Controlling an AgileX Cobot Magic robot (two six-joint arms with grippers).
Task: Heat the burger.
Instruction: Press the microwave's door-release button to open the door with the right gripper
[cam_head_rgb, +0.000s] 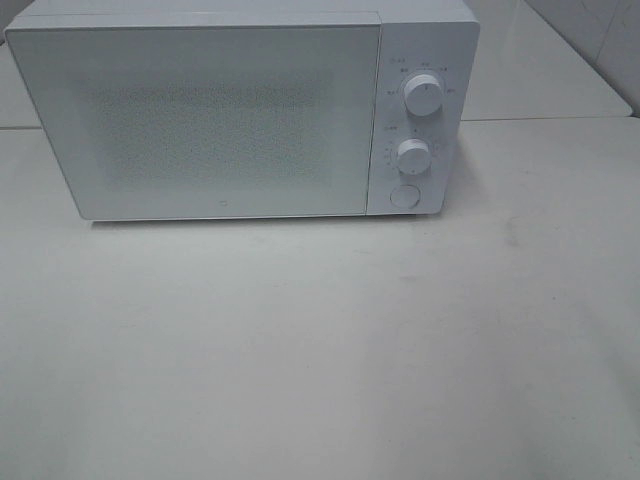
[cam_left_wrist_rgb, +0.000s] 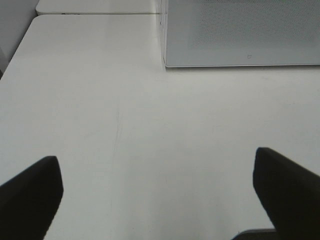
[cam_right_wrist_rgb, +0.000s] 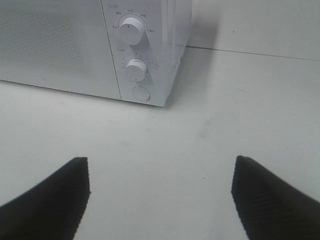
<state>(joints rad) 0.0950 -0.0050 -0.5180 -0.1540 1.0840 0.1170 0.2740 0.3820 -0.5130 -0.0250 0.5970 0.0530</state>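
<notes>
The left gripper is wide open. Its two black fingers stand far apart and hold nothing. Only the bare white table shows between them. The right gripper is open too. Its fingers are also well apart with nothing in them, just table below.

A big white microwave sits on the table. It is out in front of both grippers and well apart from them. Neither gripper touches it. Its door is shut. The door is cloudy and full of tiny dots, so you cannot see inside.

In front of the left gripper is a lower corner of the door, on the side away from the knobs. In front of the right gripper is the knob side. There is a top knob, a smaller knob just under it, and a round button under that.

The burger does not show in any view, so I cannot tell where it is.
</notes>
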